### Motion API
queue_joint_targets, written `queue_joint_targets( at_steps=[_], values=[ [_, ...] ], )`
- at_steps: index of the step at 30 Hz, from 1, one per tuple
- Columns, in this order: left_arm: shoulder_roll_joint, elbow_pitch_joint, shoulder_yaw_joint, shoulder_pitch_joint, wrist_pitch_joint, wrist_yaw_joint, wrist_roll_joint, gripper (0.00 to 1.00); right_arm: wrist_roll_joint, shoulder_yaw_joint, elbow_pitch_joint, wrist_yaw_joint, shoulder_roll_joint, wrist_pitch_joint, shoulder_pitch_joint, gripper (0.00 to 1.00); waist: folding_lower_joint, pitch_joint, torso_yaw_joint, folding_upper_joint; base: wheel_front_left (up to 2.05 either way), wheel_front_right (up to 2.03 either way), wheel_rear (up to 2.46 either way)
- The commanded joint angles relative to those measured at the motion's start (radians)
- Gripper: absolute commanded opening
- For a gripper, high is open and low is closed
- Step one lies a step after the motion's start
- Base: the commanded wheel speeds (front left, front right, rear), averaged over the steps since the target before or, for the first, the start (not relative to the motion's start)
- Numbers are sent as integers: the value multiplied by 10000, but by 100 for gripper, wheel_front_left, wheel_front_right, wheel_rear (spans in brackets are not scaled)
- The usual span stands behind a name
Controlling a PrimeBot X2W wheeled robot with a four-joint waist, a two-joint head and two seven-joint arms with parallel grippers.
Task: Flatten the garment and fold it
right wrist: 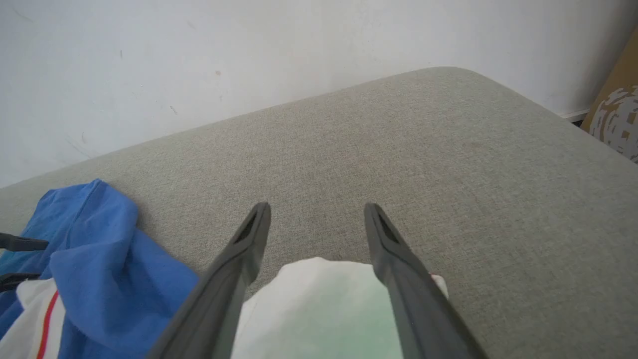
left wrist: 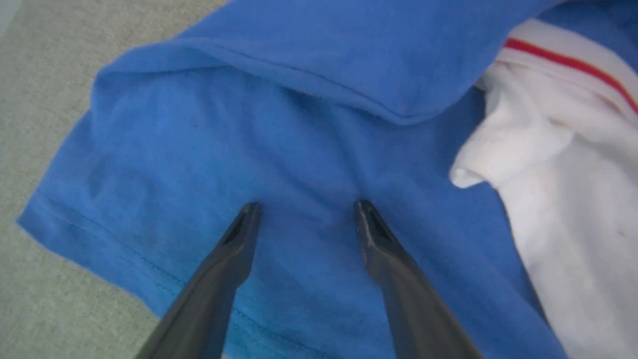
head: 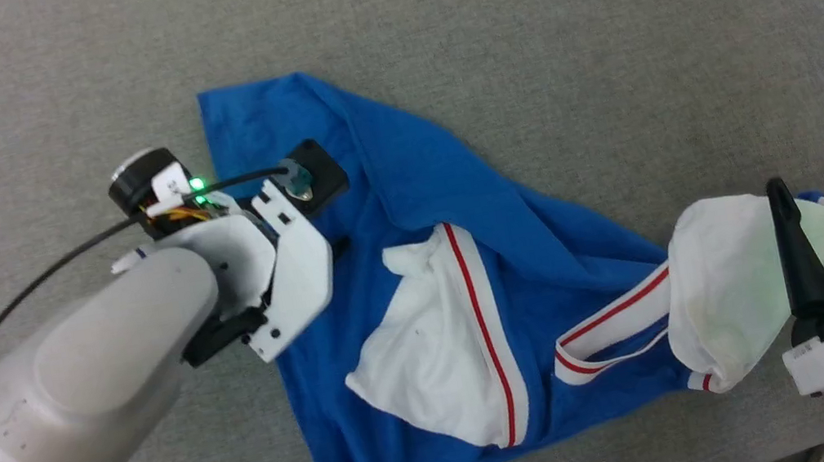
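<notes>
The garment (head: 412,181) lies crumpled on a grey cloth surface: royal blue, with one white sleeve (head: 423,353) folded over its middle and red-and-white trim (head: 488,335) beside it. A second white sleeve (head: 726,280) trails out to the right. My left gripper (left wrist: 307,207) points down at the blue cloth (left wrist: 299,149) near its hem, open, tips at or just above the fabric; its wrist (head: 287,275) hides the fingers in the head view. My right gripper (head: 803,181) (right wrist: 316,207) is open above the right sleeve (right wrist: 319,309), holding nothing.
The grey padded surface (head: 595,28) stretches bare behind and right of the garment. Its rounded far corner (right wrist: 448,75) meets a white wall (right wrist: 249,50), with a brown patterned object (right wrist: 615,109) beyond. A black cable (head: 32,283) loops off my left arm.
</notes>
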Motion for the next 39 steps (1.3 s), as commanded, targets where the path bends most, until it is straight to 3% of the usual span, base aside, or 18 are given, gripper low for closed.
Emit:
queue_joint_targets(
  at_steps=[1, 4, 5, 7, 8, 13, 17, 22, 27, 33, 36, 39],
  values=[
    [168, 216, -200, -116, -6, -62, 113, 100, 56, 49, -39, -9, 26, 12, -243, 100, -2, 437, -322, 0, 0, 0, 0],
    [205, 680, -366, -8, -10, -62, 51, 100, 99, 82, -48, -9, 26, -5, -351, 100, -2, 586, -355, 0, 0, 0, 0],
    [169, 816, -390, 52, -7, -62, -21, 79, 102, 70, -51, -9, 26, -2, -375, 100, -2, 617, -344, 0, 0, 0, 0],
    [59, 1043, -414, 154, -50, -62, -252, 8, 76, 12, -52, -9, 26, 20, -415, 100, -2, 641, -296, 0, 0, 0, 0],
    [-9, 1133, -419, 171, -93, -62, -397, 0, 52, -40, -56, -9, 26, 37, -423, 100, -2, 634, -240, 0, 0, 0, 0],
    [-367, 1456, 9, -104, -625, -57, -1120, 0, -84, -206, -128, -9, 26, 138, -421, 100, -2, 347, 200, 0, 0, 0, 0],
    [-449, 1308, 691, -237, -1042, 189, -1716, 0, -132, -197, -126, -9, 26, 264, -312, 100, -2, -168, 632, 0, 0, 0, 0],
    [175, 603, 1487, 131, -1630, 822, -2328, 0, -137, -152, -76, -9, 26, 394, -75, 100, -2, -942, 1137, 0, 0, 0, 0],
    [1306, -746, 1685, 1612, -1759, 1743, -2920, 0, -129, -207, -41, -9, 26, 492, 246, 100, -2, -1515, 1606, 0, 0, 0, 0],
    [2828, -3037, 1552, 4621, -2150, 3595, -3934, 0, -140, -237, -85, -9, 26, 568, 454, 100, -2, -1649, 1917, 0, 0, 0, 0],
    [2972, -3835, 1399, 6059, -2825, 4307, -4336, 0, -149, -300, -79, -9, 26, 610, 536, 100, -2, -1608, 2080, 0, 0, 0, 0],
    [2522, -4080, 1239, 6884, -3497, 4589, -4459, 0, -188, -274, -52, -9, 26, 658, 561, 100, -2, -1593, 2199, 0, 0, 0, 0]
  ],
)
